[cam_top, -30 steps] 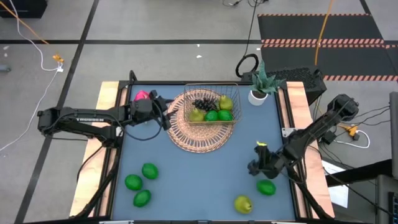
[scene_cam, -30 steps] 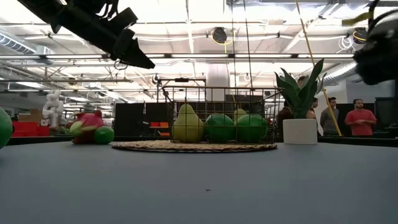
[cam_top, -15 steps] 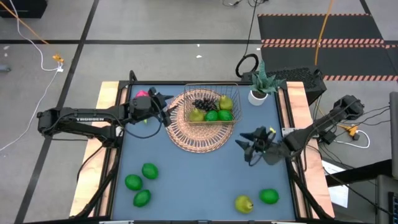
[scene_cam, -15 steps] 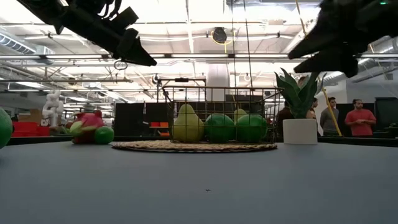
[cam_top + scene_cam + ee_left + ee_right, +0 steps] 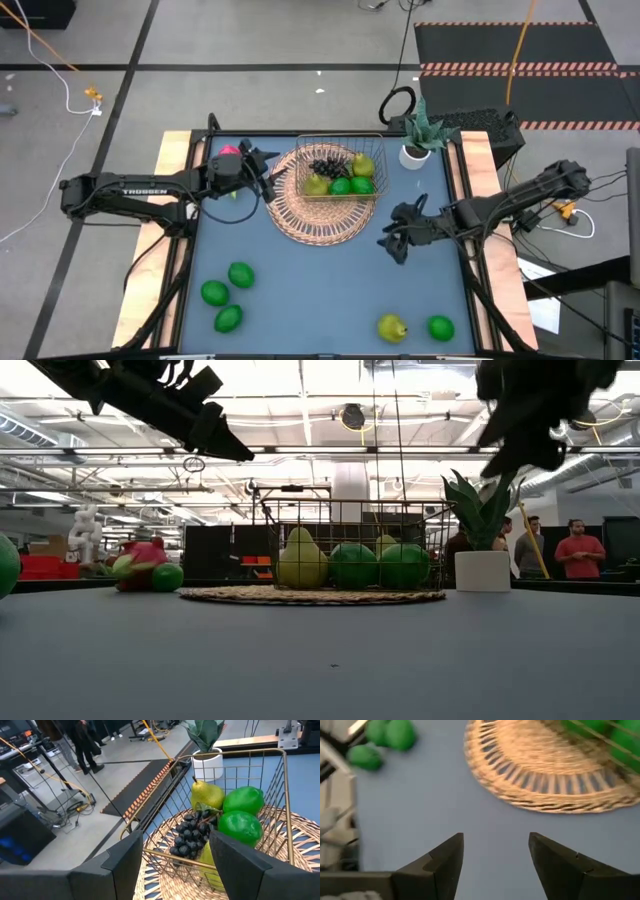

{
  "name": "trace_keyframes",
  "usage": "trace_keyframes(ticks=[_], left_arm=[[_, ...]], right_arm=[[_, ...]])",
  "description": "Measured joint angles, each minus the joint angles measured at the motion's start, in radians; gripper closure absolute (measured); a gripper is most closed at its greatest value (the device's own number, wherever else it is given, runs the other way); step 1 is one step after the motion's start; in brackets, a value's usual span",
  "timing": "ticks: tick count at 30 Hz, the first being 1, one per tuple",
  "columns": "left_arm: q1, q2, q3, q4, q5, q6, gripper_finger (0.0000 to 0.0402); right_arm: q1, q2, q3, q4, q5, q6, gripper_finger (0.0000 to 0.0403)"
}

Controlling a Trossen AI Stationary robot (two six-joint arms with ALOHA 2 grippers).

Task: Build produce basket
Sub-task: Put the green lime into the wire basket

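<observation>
Near the top middle of the high view sits the basket on a round woven mat. It already holds two pears, two limes and a grape bunch.

Some produce is not in yet: three limes at the lower left of the table, a pear and a lime at the lower right, and a pink dragon fruit at the upper left. So the job looks about half done, between one fruit and the next.

Right of centre, the right gripper hangs over bare table, its fingers apart and holding nothing. It likely needs to go for the pear or lime nearby.

At the upper left, the left gripper stretches flat toward the basket rim, fingers apart and holding nothing, the dragon fruit just behind it.
</observation>
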Motion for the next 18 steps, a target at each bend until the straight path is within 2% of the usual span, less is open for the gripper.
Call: trace_keyframes(ticks=[3, 6, 11, 15, 18], left_arm=[[0.0, 0.0, 0.0, -0.002, 0.0, 0.0, 0.017], [0.0, 0.0, 0.0, -0.004, 0.0, 0.004, 0.017], [0.001, 0.0, 0.0, -0.006, 0.0, 0.003, 0.017], [0.0, 0.0, 0.0, -0.006, 0.0, -0.007, 0.017], [0.0, 0.0, 0.0, -0.006, 0.0, -0.011, 0.017]], right_arm=[[0.001, 0.021, 0.091, -0.056, -0.098, 0.017, 0.0159], [0.018, 0.073, 0.174, -0.168, -0.255, 0.129, 0.0139], [0.095, 0.212, 0.307, -0.429, -0.449, 0.341, 0.0125], [0.128, 0.321, 0.424, -0.664, -0.491, 0.407, 0.0124], [0.158, 0.367, 0.483, -0.734, -0.492, 0.423, 0.0124]])
